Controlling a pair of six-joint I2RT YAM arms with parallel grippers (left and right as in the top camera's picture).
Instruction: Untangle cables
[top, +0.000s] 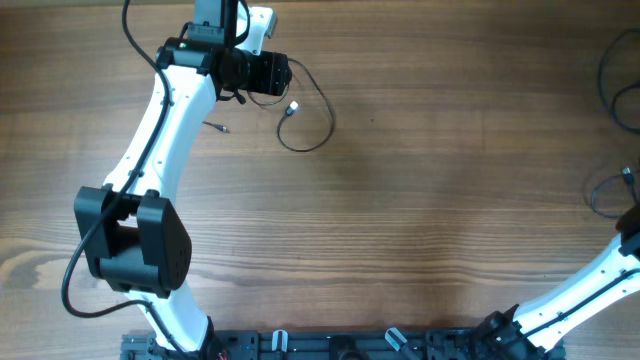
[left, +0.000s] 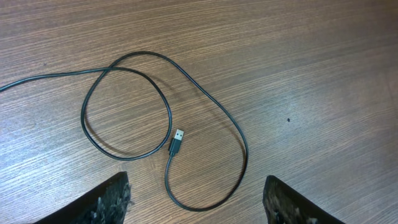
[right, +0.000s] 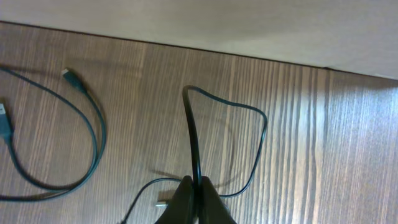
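We see a brown wooden table (top: 420, 200) with long grain lines. In the right wrist view, a pale strip (right: 217, 18) runs along the table's far edge.

The white left arm (top: 160, 140) reaches to the far left part of the table. The left gripper (left: 196, 193) hangs over a black cable (left: 236, 137). Its two fingers (left: 112, 199) are wide apart and hold nothing. The black cable lies flat on the wood in two loops that cross once. Its USB plug (left: 176, 142) lies inside the bigger loop, just beside the smaller one. From above, the left gripper covers part of this cable. A tiny plug end (top: 222, 128) lies near the arm, too small for us to tell more.

The right arm (top: 580, 295) comes in from the near right corner. The right gripper (right: 198, 183) is pinched tight on a second black cable (right: 193, 130). That cable stands up from the fingers in a bent loop. To its left a blue-green cable (right: 98, 134) curves over the wood and ends in a small plug (right: 73, 79). More dark cables (top: 615, 80) lie at the far right edge of the table.
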